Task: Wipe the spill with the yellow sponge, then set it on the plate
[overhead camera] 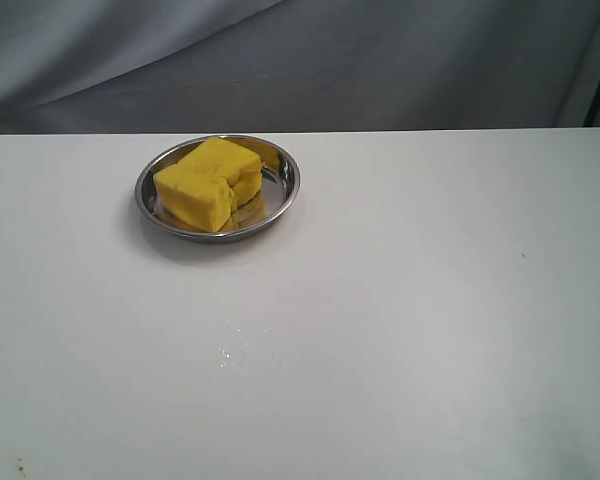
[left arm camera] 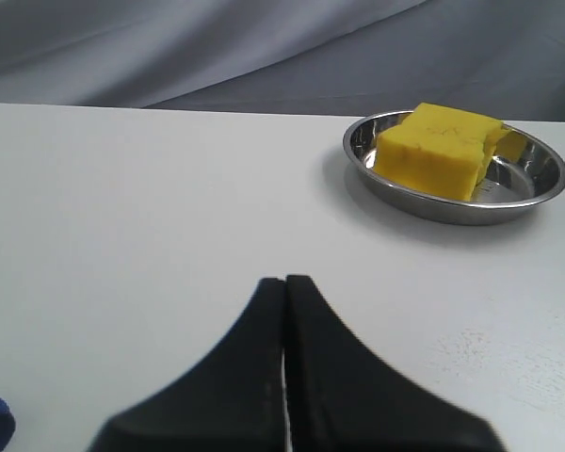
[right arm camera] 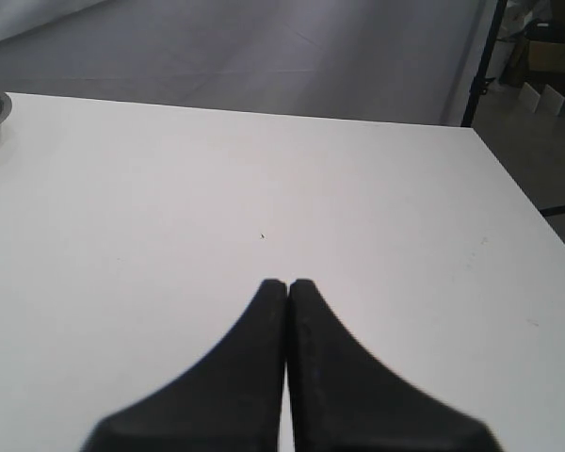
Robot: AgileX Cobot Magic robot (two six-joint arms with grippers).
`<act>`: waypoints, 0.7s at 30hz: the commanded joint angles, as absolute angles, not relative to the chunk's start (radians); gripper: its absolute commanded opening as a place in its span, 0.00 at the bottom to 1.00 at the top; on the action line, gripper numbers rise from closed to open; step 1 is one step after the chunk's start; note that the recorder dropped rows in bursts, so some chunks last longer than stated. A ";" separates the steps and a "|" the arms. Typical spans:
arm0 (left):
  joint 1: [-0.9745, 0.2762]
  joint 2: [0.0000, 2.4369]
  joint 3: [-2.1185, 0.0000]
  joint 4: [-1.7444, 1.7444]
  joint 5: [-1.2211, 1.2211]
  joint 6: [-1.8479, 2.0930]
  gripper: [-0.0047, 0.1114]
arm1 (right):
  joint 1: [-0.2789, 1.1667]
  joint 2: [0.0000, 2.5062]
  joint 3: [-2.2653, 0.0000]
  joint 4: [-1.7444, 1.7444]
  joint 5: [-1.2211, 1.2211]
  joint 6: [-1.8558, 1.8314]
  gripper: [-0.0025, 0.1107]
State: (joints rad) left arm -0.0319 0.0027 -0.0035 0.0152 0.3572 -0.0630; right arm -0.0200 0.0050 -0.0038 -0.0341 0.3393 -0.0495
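Finds the yellow sponge (overhead camera: pixel 210 183) lying inside the plate (overhead camera: pixel 291 178), filling much of it. Finds the left fingers (left arm camera: pixel 262 325) pressed together on nothing, over bare bench (overhead camera: pixel 430 350) near the plate. Finds the right fingers (right arm camera: pixel 262 325) likewise closed, empty, well apart from the plate.

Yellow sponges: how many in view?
1. The thick yellow foam sponge lies in the round stainless-steel plate, near the far edge of the white table, left of centre in the exterior view. No second one shows in any view.
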 commanded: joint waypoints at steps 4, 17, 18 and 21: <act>-0.015 0.000 0.000 0.017 0.353 -0.070 0.04 | -0.019 0.000 0.000 -0.041 0.336 -0.045 0.02; -0.016 0.000 0.000 0.017 0.346 -0.070 0.04 | -0.019 0.000 0.000 -0.041 0.336 -0.045 0.02; -0.016 0.000 0.000 0.017 0.346 -0.070 0.04 | -0.019 0.000 0.000 -0.041 0.336 -0.045 0.02; -0.016 0.000 0.000 0.017 0.346 -0.070 0.04 | -0.019 0.000 0.000 -0.041 0.336 -0.045 0.02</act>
